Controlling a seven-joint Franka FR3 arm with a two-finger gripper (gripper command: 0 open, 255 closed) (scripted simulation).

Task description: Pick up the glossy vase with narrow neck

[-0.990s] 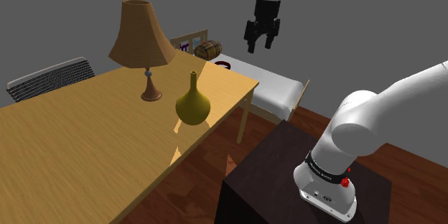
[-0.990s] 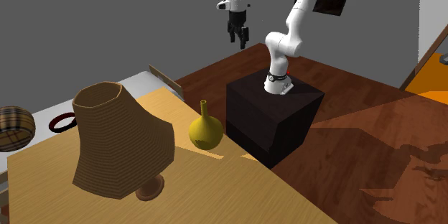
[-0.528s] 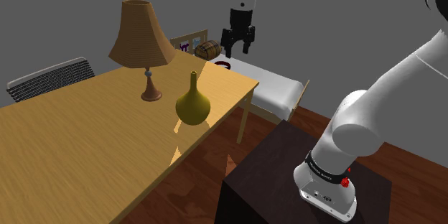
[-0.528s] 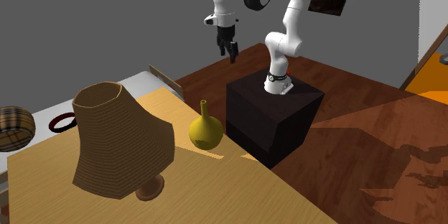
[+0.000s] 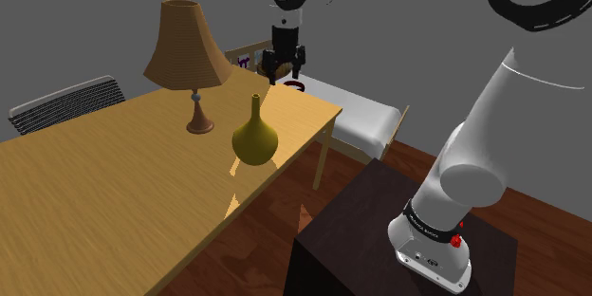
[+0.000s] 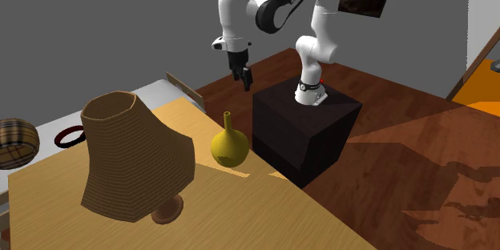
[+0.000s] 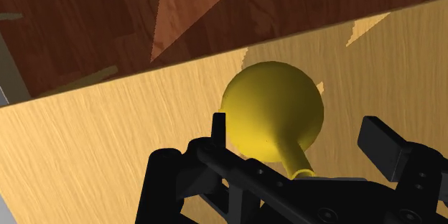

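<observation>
Wooden table (image 5: 104, 199) carries the glossy yellow vase (image 5: 254, 138), upright near its edge, beside a lamp (image 5: 188, 47). Well above it the black gripper (image 5: 285, 64) hangs, its fingers (image 7: 219, 126) spread wide and empty. The vase's narrow neck shows between them, untouched.

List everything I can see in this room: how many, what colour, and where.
Vase: one, mustard yellow, on the table near its edge.
Lamp: one, brown, on the table beside the vase.
Table: one, light wood, next to the stand.
Chair: one, grey, at the table's far side.
Bed: one, white, past the table's end.
Barrel: one, brown striped, on the bed.
Ring: one, dark red, on the bed.
Stand: one, dark box, beside the table.
Arm: one, white, on the stand.
Gripper: one, black, open, in the air looking down on the vase.
</observation>
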